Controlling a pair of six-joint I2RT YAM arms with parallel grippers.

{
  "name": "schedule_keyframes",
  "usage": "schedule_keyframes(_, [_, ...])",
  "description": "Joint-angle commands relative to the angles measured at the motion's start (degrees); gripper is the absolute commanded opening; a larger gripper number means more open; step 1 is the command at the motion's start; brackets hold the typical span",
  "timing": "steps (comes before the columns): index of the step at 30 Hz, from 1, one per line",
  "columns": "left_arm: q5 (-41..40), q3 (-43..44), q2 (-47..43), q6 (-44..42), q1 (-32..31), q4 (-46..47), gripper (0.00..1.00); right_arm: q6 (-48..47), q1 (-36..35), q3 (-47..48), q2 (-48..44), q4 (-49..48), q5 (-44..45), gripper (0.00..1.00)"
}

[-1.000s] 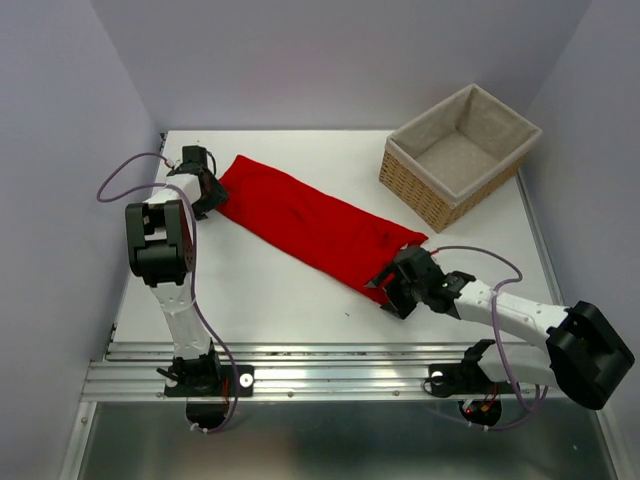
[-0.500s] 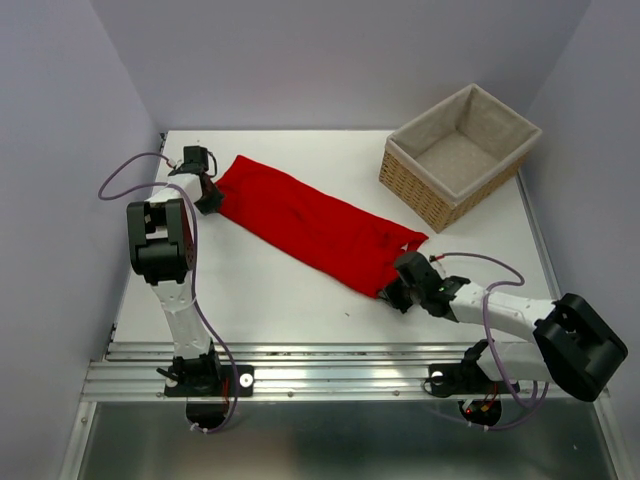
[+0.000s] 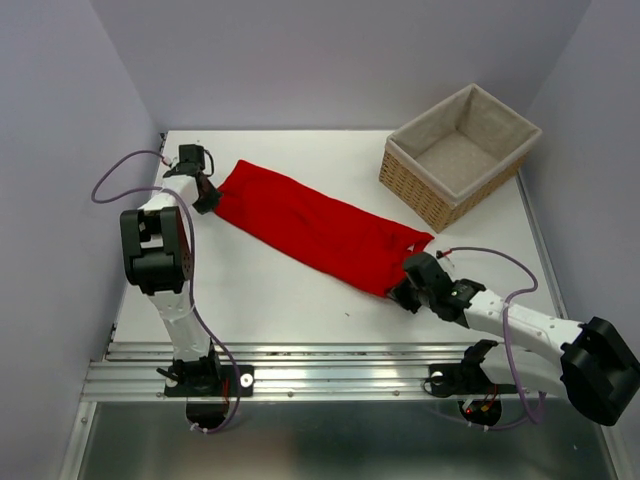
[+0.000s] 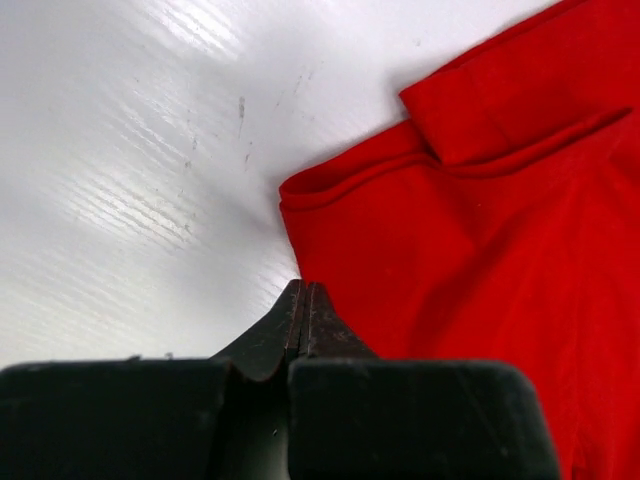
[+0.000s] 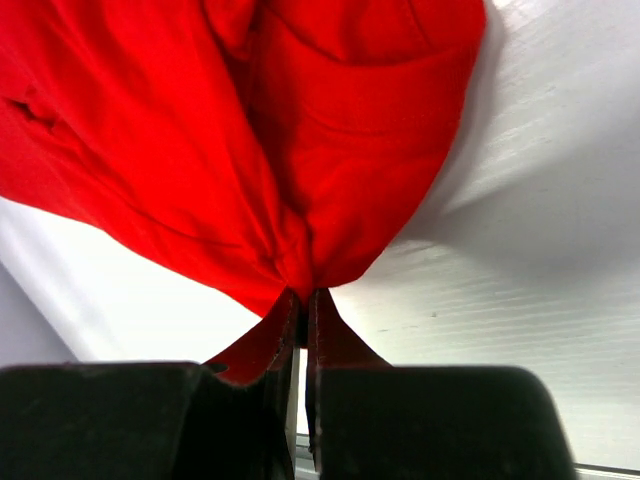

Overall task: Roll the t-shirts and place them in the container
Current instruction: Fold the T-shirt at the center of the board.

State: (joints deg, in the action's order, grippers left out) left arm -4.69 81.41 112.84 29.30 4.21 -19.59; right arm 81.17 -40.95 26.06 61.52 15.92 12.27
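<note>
Basket (image 3: 425,190) stands just beside one end of the t-shirt (image 3: 310,225)

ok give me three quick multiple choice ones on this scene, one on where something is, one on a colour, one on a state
1. Where does the basket stand?
A. at the far right corner of the table
B. at the near left edge
C. on top of the cloth

2. What colour is the t-shirt?
A. blue
B. white
C. red

3. What state is the right gripper in?
A. wide open above the basket
B. shut on an end of the t-shirt
C. shut on nothing, away from the cloth

Answers:
1 A, the top view shows it at the far right corner, apart from the t-shirt.
2 C, the cloth is plain bright red in every view.
3 B, the right wrist view shows red cloth gathered into the closed fingertips.
</note>
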Motion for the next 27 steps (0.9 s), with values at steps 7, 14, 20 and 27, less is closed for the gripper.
schedule_keyframes(7, [3.1,-10.5,-10.5,0.5,0.0,3.9,0.01,-2.6,-0.3,-3.9,-2.5,2.4,-0.2,0.01])
schedule_keyframes(14, [4.1,-10.0,-7.9,2.7,-0.1,5.5,0.73,-3.2,-0.3,-3.7,-2.7,2.3,-0.5,0.01])
schedule_keyframes(20, [2.4,-7.5,-3.3,3.7,-1.8,5.9,0.71,-3.6,-0.3,-3.3,-2.2,2.2,-0.8,0.01])
schedule_keyframes(27, [2.7,-4.6,0.5,3.3,-3.5,4.7,0.09,-4.3,-0.3,-2.5,-1.9,2.0,-1.9,0.01])
